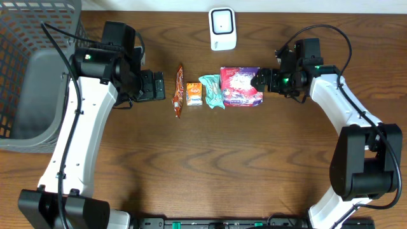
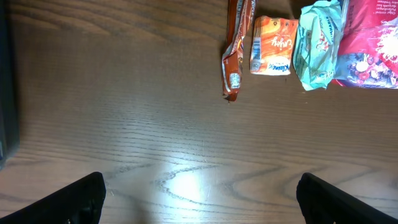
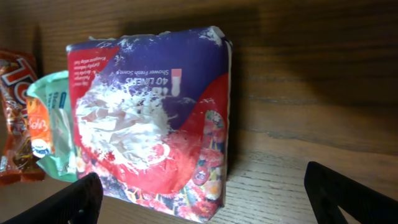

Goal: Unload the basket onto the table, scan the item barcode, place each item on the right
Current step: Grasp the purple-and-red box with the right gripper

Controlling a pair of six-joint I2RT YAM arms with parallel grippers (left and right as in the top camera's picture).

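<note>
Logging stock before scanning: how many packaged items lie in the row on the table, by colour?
Brown-orange bar wrapper: 1
Orange packet: 1
Teal packet: 1
Red-and-purple pack: 1
Total: 4

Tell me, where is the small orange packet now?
In the overhead view, the small orange packet lies in the row of items just left of centre, between the long brown wrapper and the teal pouch.

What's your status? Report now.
Both jaws open, nothing held. Red liner pack flat on table, right jaws beside it. White scanner behind it, nothing between.
</note>
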